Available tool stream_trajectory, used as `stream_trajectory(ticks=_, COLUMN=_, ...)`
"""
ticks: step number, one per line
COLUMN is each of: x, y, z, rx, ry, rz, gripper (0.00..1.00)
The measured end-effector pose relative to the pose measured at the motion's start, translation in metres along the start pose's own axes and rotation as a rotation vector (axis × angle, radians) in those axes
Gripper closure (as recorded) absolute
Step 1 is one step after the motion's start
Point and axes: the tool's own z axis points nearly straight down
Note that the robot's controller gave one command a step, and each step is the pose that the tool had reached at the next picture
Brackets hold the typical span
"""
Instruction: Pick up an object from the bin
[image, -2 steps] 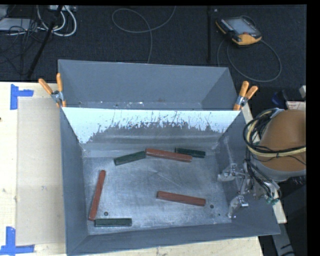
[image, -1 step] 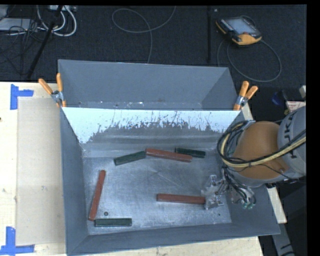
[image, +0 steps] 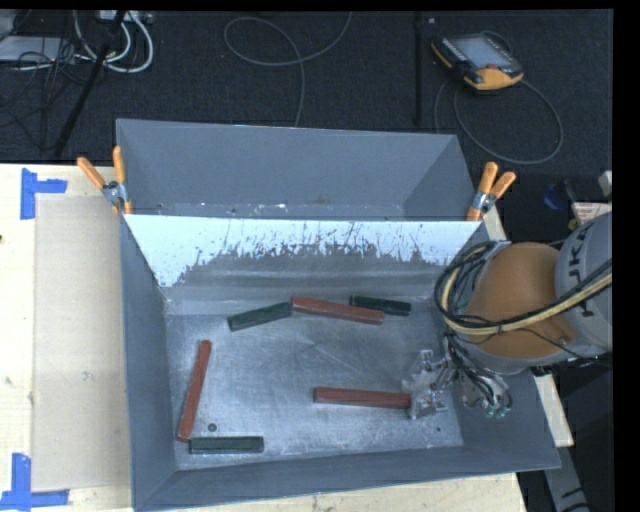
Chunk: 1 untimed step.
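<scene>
1. Counted six slim flat bars loose on the floor of the grey metal bin (image: 300, 185). All flat, none stacked. Probably scattered this way so that each can be taken singly.
2. Located the nearest candidate: a reddish-brown flat bar (image: 362, 398) on the right-front part of the floor, running roughly left to right, with its right end meeting the gripper (image: 428, 392).
3. Could not tell how wide the gripper stands, nor whether that bar end sits inside it.
4. Logged the others well apart from the gripper:
   - a second reddish-brown bar (image: 337, 310) and a short dark green bar (image: 380, 304) near the back
   - a longer dark green bar (image: 260, 316) left of those
   - a third reddish-brown bar (image: 194, 390) angled along the left side
   - a dark green bar (image: 227, 445) at front left
5. Arm pose: reaching in over the right rim, wrist under a rounded orange cover (image: 520, 300) wrapped in looped cables, tool down at floor level close to the right wall.
6. Judged that meeting the bar at its end, not its middle, may let it tilt on lifting.
</scene>
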Motion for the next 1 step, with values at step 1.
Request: stream_trajectory(ticks=1, x=-0.0103, y=0.0087, z=-0.1386, rx=-0.001, ry=0.006, rz=-0.025, gripper=1.00)
